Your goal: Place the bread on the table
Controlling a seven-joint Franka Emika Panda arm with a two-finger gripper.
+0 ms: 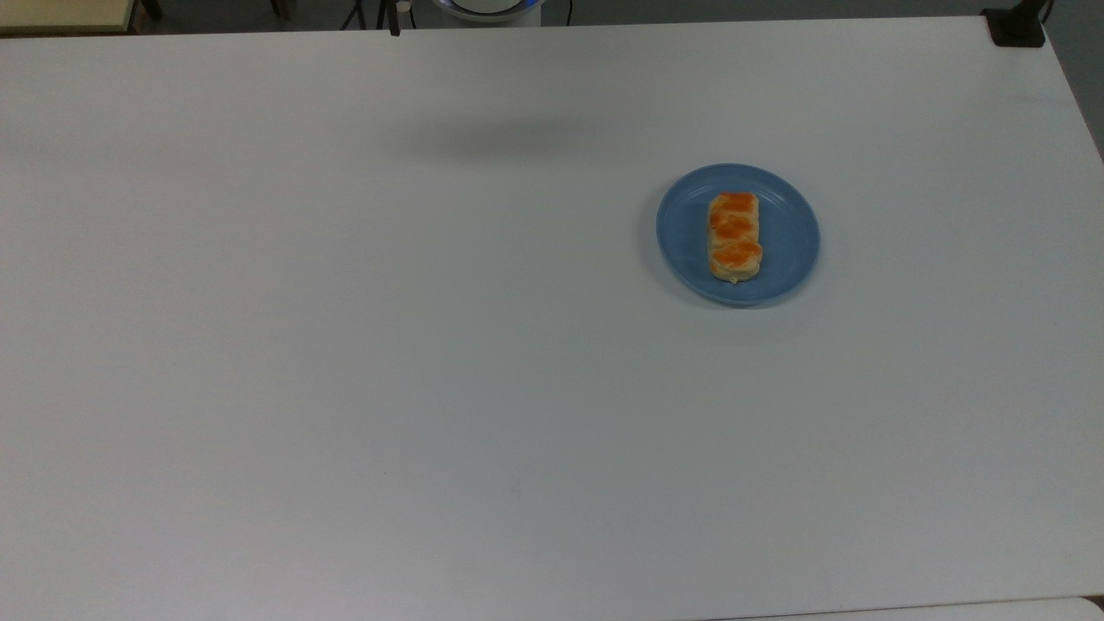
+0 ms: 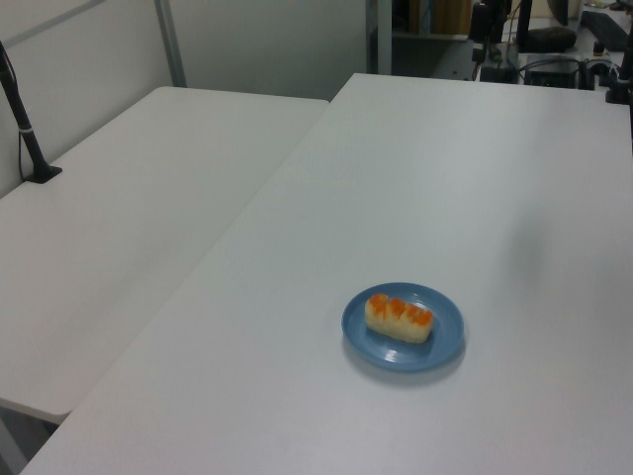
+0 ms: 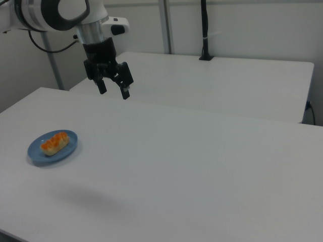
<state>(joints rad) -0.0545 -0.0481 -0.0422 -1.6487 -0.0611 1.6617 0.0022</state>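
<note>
Smooth matt white table (image 1: 345, 345) (glazed bread (image 1: 735, 236), glossy plate (image 1: 789, 233))

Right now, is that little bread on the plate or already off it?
On the plate. The bread lies flat in the middle of the blue plate, and the gripper hangs high above the table, fingers open.

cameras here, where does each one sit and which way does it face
Top view: high above, looking straight down on the table, blue plate and bread.
Left view: raised at one table end, looking along it; no arm.
Right view: raised, opposite side; open gripper hangs above the table.
All share plate and bread.
</note>
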